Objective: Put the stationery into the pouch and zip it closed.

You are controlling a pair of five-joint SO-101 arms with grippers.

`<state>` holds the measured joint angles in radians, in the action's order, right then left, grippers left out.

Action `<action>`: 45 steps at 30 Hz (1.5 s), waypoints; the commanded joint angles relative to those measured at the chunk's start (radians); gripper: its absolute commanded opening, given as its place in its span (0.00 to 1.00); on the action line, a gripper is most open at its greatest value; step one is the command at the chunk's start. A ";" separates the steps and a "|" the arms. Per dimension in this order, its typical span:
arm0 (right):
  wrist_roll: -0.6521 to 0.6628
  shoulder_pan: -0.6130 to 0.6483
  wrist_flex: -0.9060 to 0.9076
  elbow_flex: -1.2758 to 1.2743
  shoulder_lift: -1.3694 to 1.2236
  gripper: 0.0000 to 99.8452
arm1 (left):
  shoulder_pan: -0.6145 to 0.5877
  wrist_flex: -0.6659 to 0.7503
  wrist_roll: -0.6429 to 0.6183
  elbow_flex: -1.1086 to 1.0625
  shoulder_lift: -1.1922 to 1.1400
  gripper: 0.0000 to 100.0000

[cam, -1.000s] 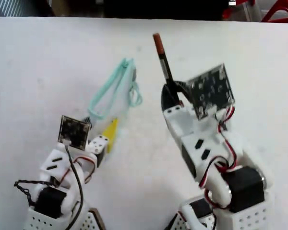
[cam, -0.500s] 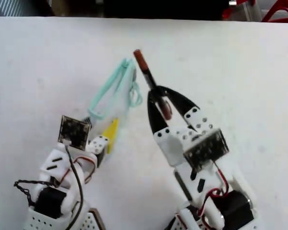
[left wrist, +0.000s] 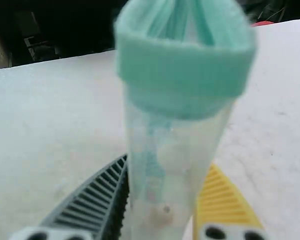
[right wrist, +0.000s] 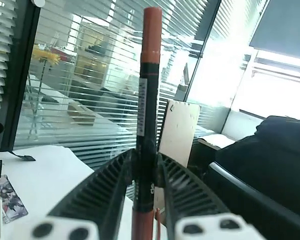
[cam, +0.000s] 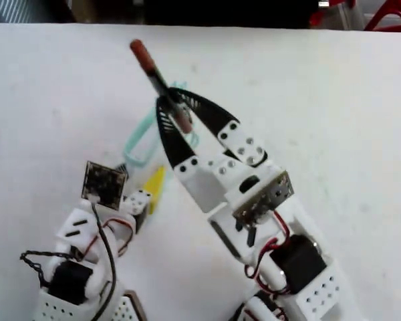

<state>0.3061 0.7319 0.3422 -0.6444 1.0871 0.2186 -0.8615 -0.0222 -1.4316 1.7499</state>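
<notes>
Pen: a black-barrelled pen with a reddish-brown cap (cam: 154, 73) (right wrist: 146, 90) is held above the far end of the pouch. Its cap points toward the far-left corner of the white tabletop (cam: 321, 80).
Right gripper: the right gripper (cam: 172, 101) (right wrist: 146, 155) is clamped on the lower barrel, its jaws parted only by the pen's thickness. Most of the pen juts out beyond the fingertips.
Pouch: a clear plastic pouch with mint-green trim (cam: 139, 137) (left wrist: 182, 75) lies left of the tabletop's middle, its length running toward the far edge. The trim stands as an open loop.
Left gripper: the left gripper (cam: 140, 167) (left wrist: 167, 170) has one grey finger and one yellow finger pinched on the pouch's near end.
Step in hand: probably bringing the pen to the pouch's mouth.
Doing it well: line the barrel up with the long axis of the mint loop, then tip the cap down into the opening rather than across the trim. The left grip should hold steady so the mouth stays spread. Release only once most of the barrel is inside.
Risk: the film looks soft. A pen pressed onto the rim would likely flatten the loop or drag the pouch.
</notes>
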 commanded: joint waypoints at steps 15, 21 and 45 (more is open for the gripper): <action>0.009 0.110 -0.039 0.130 -0.243 0.02 | 0.008 0.032 0.009 0.000 -0.010 0.19; 0.009 0.047 -0.122 0.115 -0.328 0.02 | 0.008 0.032 0.009 0.000 -0.010 0.19; 0.014 0.019 -0.228 -0.199 -0.136 0.02 | 0.007 0.032 0.009 0.003 -0.010 0.19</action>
<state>0.3076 0.7641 0.1304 -0.8255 0.9045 0.2202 -0.8615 -0.0222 -1.4316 1.7499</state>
